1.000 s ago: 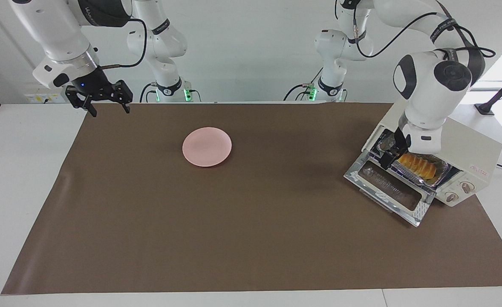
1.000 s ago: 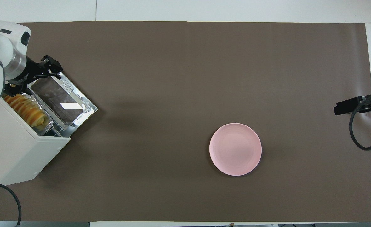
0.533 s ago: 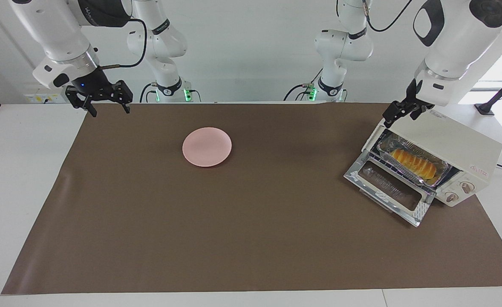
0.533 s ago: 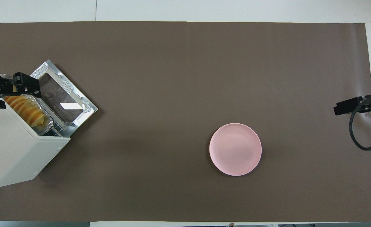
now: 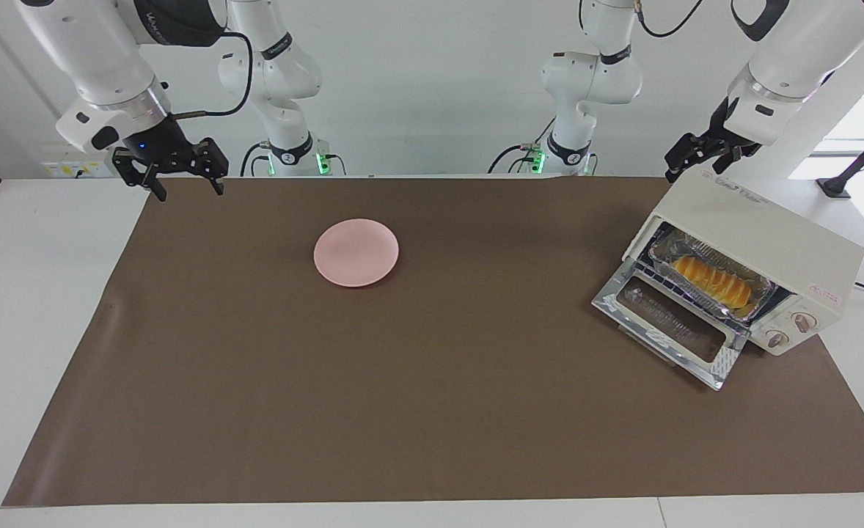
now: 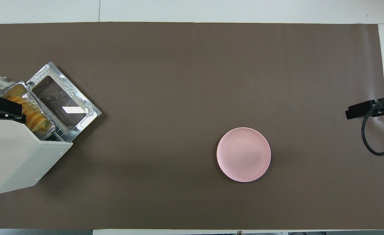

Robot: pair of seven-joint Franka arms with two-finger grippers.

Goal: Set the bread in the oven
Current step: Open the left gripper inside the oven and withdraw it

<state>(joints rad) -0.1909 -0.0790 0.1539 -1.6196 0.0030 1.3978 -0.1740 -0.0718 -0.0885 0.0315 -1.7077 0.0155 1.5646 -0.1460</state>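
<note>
Facing view first: you can see the bread [image 5: 716,280] lying in a foil tray [image 5: 711,275] on the rack inside the oven [image 5: 755,257], which sits at the left arm's end of the brown mat [image 5: 432,411], near the mat's edge. The oven door [image 5: 672,328] is folded down flat onto the mat, glass up. By the look of it the main job is done: the loaf is in. What is left, if you want it, is shutting the door; nothing in the pictures says that step is required.

Your left gripper [image 5: 705,154] hangs in the air over the oven's front top edge, by the bread, jaws spread, holding nothing. Your right gripper [image 5: 177,176] waits over the middle of the mat's edge at the right arm's end, jaws spread too and empty. A pink plate [image 5: 356,252] lies bare on the mat toward the right arm's end, well apart from the oven.

Against the earlier frames, the left gripper has changed most: a second ago it was down at the oven mouth, right at the tray beside the loaf; half a second ago it had risen to the oven's top edge; now it is higher and drawn back. The bread, tray, door, plate and right gripper have not moved.
</note>
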